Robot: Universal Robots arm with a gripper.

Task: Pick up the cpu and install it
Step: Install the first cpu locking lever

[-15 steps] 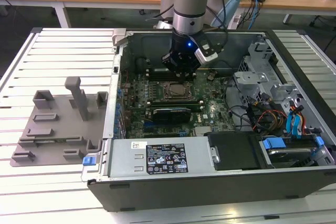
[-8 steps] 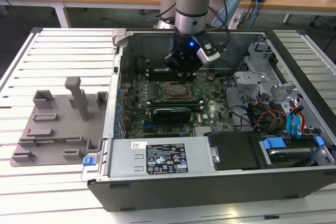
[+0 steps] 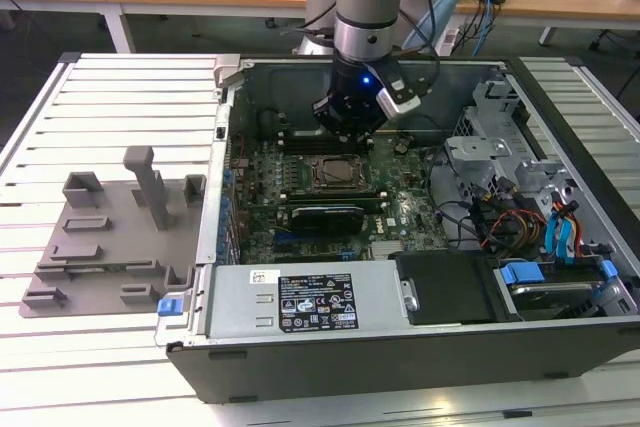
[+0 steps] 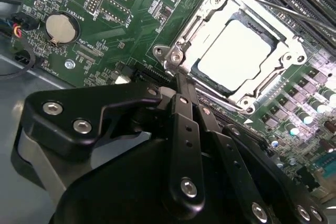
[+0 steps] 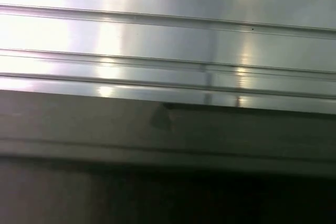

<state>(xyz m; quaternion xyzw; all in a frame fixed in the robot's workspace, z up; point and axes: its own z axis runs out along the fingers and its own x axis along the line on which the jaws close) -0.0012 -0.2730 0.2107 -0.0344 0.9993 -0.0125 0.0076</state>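
The cpu (image 4: 239, 56), a flat square chip with a silvery-white top, lies inside the metal-framed socket (image 4: 181, 43) on the green motherboard (image 4: 126, 9). In the exterior view the cpu (image 3: 336, 172) shows in the middle of the board inside the open computer case (image 3: 400, 347). My gripper (image 3: 350, 132) hangs just above the board, behind the socket. In the second wrist view the black fingers (image 4: 181, 108) meet at the gripper tip (image 4: 178, 80), close beside a corner of the socket frame. The gripper is shut with nothing between the fingers.
A grey plastic fixture tray (image 3: 110, 237) lies on the slatted metal table (image 3: 120, 97) at the exterior view's left. The power supply (image 3: 310, 302), drive cage (image 3: 490, 147) and cables (image 3: 500, 222) crowd the case. A coin battery (image 4: 59, 27) sits on the board.
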